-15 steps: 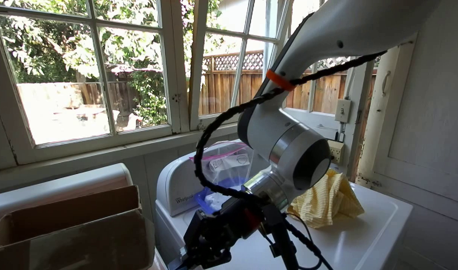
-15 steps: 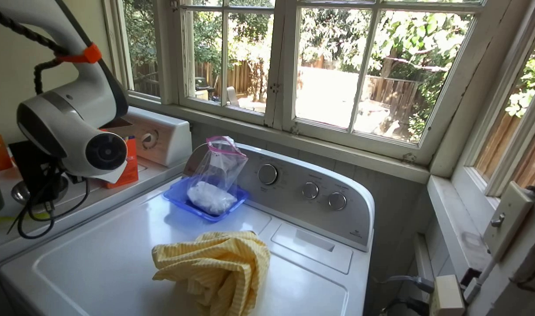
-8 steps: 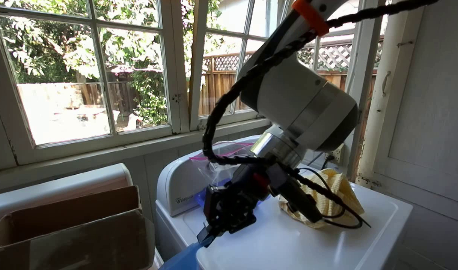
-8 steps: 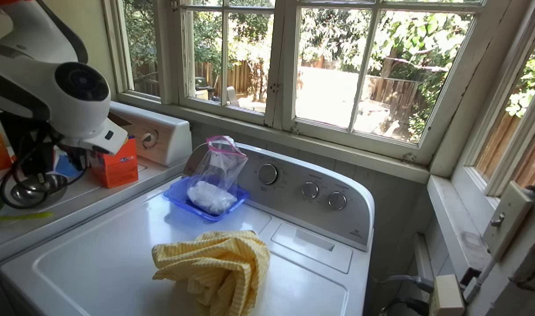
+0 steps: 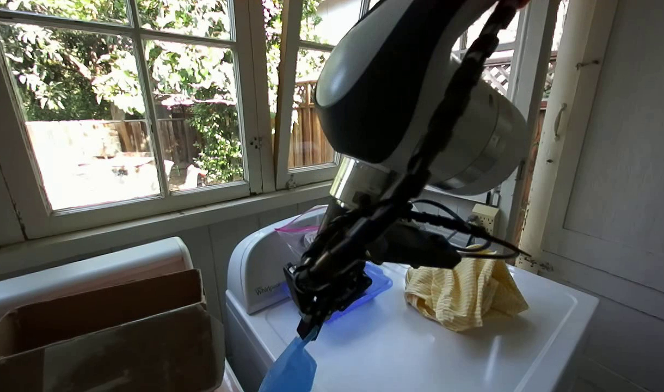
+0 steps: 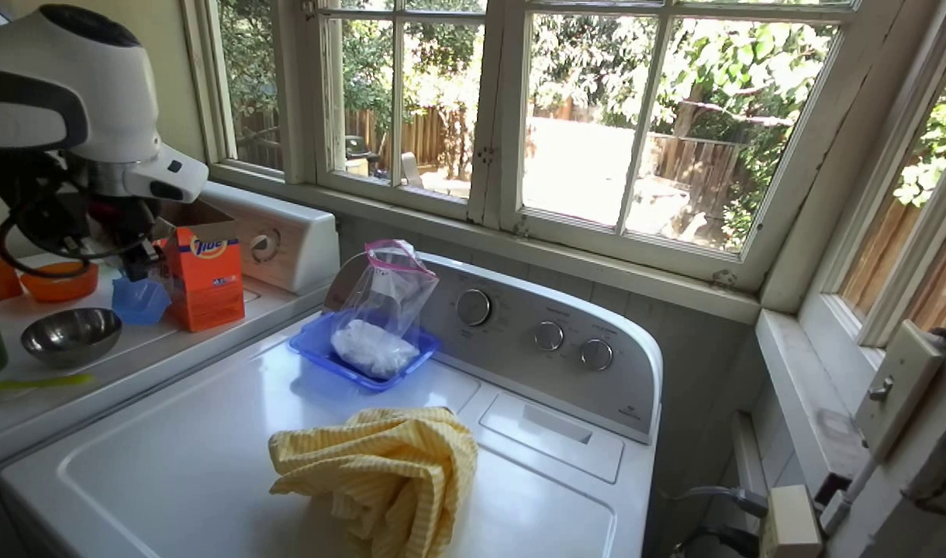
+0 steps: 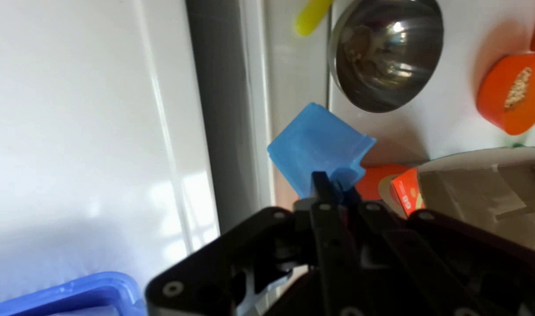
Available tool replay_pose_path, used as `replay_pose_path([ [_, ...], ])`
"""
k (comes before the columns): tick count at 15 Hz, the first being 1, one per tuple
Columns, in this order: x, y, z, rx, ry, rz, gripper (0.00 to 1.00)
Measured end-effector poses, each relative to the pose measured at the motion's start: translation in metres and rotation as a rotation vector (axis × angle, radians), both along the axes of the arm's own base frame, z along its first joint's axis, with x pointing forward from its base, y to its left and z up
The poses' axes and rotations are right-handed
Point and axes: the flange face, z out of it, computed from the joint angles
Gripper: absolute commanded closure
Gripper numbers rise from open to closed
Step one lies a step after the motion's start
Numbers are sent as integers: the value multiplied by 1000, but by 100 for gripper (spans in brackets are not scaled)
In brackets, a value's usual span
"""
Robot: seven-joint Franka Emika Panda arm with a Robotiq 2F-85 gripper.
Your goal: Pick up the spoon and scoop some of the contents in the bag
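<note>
My gripper (image 5: 308, 331) is shut on a blue scoop-like spoon (image 5: 291, 367). In the wrist view the fingertips of my gripper (image 7: 335, 188) pinch its handle end, and the wide blue blade of the spoon (image 7: 313, 142) points away from me. In an exterior view the spoon (image 6: 140, 301) hangs beside the orange box. The clear zip bag (image 6: 395, 291) with a pink seal stands open in a blue tray (image 6: 310, 345), with white contents (image 6: 372, 349) at its bottom. The arm hides most of the bag (image 5: 299, 234) in an exterior view. The spoon is apart from the bag.
A steel bowl (image 7: 386, 57), an orange cup (image 7: 517, 92), an orange Tide box (image 6: 205, 271) and a yellow-green utensil (image 6: 43, 382) stand on the neighbouring machine. A crumpled yellow cloth (image 6: 388, 473) lies on the washer (image 6: 170, 465). A gap (image 7: 219, 109) separates the machines.
The arm has swung and the hand has turned to point more downward. The gripper has moved away from the bowl, carrying the blue spoon, which now shows in both exterior views.
</note>
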Motion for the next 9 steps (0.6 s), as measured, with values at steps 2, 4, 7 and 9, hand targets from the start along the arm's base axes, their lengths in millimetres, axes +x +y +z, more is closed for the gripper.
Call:
replay_pose_path([
  [2, 5, -4, 17, -114, -5, 43, 94],
  [4, 13, -9, 37, -173, -19, 48, 94],
  [7, 13, -10, 42, -191, -28, 51, 98],
  [9, 12, -11, 42, -195, -30, 55, 98],
])
